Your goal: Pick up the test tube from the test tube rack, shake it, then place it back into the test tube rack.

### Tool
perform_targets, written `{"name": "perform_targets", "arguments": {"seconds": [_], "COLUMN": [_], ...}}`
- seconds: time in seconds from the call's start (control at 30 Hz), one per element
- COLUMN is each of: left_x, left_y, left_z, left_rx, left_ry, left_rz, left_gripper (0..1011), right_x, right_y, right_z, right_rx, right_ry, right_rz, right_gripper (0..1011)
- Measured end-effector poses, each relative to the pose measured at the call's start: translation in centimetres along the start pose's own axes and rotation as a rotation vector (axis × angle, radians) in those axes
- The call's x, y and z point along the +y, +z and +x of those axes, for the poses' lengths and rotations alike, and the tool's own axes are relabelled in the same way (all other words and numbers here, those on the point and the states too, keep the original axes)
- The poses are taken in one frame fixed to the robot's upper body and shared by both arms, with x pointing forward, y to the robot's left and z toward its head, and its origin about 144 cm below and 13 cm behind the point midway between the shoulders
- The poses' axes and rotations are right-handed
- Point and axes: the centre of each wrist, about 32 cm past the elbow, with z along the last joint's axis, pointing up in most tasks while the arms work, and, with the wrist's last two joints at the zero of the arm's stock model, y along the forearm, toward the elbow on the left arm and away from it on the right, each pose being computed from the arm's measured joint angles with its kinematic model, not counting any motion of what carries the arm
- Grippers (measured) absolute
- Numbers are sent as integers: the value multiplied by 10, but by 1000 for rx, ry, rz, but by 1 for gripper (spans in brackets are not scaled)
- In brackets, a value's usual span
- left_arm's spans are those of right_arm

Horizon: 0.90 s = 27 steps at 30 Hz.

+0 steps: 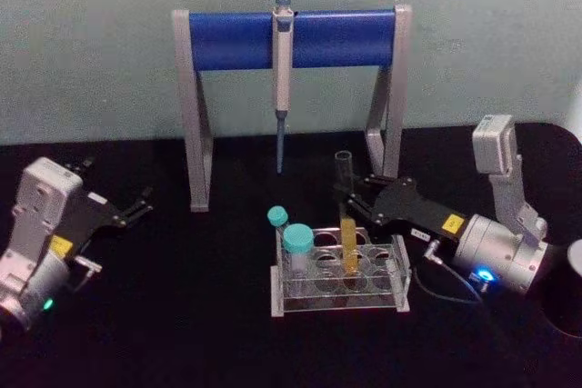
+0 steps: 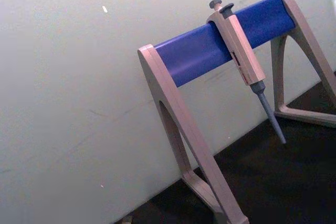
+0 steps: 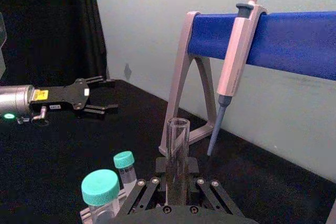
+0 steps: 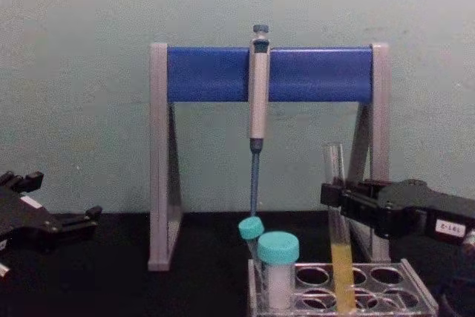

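- Your right gripper (image 1: 348,199) reaches in from the right, just above the test tube rack (image 1: 400,265).
- Its jaws are nearly closed. They sit on both sides of the test tube (image 1: 347,229) and look pressed tight against the glass.
- The jaws hold the tube about two-thirds of the way up. The open top sticks up above them, and the yellow-orange liquid is below them.
- In the right wrist view, the tube stands right in the middle between the two black fingers (image 3: 161,167).
- The bottom of the tube is down in a hole of the rack, in the back row and near the middle. The tube stands almost straight up, with a small lean.
- The rack sits on the black table (image 1: 182,333), in front of the grey and blue stand (image 1: 236,40).
- Two more things stand in the left end of the rack: a short white vial with a teal cap (image 1: 297,241) and a thin tube with a teal cap (image 1: 277,217) just behind it. They do not touch the test tube.
- A pipette (image 1: 283,70) hangs from the blue bar of the stand, with its tip pointing down behind the rack.
- Your left gripper (image 1: 136,206) is far off on the left side of the table. Its jaws are wide open and hold nothing.
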Motion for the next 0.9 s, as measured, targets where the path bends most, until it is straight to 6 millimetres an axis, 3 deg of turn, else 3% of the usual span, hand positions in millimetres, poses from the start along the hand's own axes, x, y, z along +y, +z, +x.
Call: {"name": "perform_targets", "arguments": {"seconds": [0.9], "left_x": [0], "left_y": [0], "left_z": [0], "left_rx": [0], "left_ry": [0], "left_rz": [0], "left_gripper": [1001], "right_x": [-2], "right_y": [-2], "right_z": [0], "right_rx": [17], "right_ry": [-7], "right_rz": [-19], "right_gripper": [229]}}
